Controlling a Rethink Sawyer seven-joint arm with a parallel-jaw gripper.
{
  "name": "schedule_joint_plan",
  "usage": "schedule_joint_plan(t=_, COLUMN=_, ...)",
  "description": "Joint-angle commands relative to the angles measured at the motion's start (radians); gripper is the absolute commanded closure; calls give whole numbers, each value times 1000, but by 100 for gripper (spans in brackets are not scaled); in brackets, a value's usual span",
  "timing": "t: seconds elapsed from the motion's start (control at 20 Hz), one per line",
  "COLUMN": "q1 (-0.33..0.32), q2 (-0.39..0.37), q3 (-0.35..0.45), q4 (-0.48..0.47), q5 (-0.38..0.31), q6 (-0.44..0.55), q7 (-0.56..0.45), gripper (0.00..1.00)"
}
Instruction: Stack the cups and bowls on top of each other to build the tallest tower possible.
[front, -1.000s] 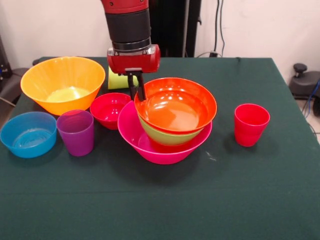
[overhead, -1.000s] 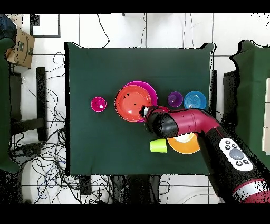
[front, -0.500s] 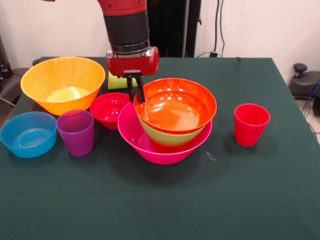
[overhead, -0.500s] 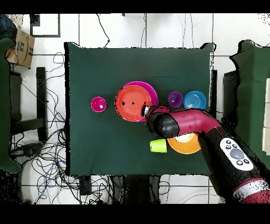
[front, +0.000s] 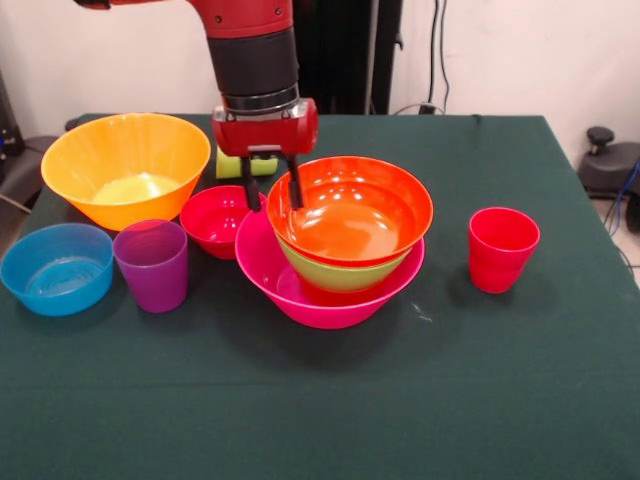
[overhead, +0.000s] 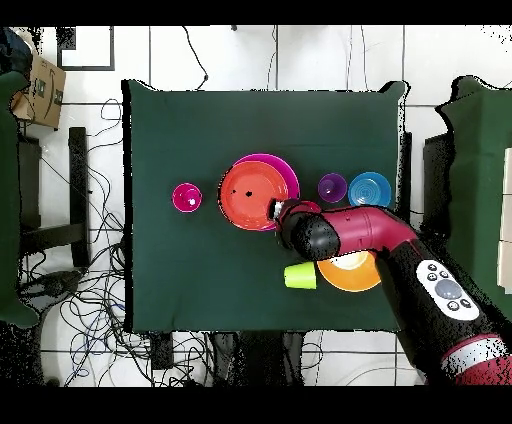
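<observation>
The hand (front: 271, 194) stands with its fingers apart, one on each side of the rim of the orange-red bowl (front: 352, 212), which sits in the green bowl (front: 335, 275) inside the pink bowl (front: 320, 295), the tower near the middle of the green surface (front: 330, 400).

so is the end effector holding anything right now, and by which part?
Nothing held. The end effector is open, its fingers straddling the orange-red bowl's rim.
</observation>
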Motion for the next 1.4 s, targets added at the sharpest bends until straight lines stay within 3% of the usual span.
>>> schedule_joint_plan(t=0.05, q1=23, q2=64, q3=-31, q4=-52, q5=-111, q6=-3, q7=-109, gripper=0)
schedule_joint_plan(t=0.45, q1=23, q2=60, q3=-31, q4=-49, q5=-116, q6=0, q7=-113, gripper=0)
schedule_joint_plan(t=0.75, q1=23, q2=-1, q3=-13, q4=-18, q5=-100, q6=12, q7=-95, gripper=0)
schedule_joint_plan(t=1.0, q1=16, q2=-7, q3=-7, q4=-16, q5=-94, q6=20, q7=-101, gripper=0)
schedule_joint_plan(t=1.4, q1=3, q2=-86, q3=38, q4=27, q5=-35, q6=63, q7=-114, gripper=0)
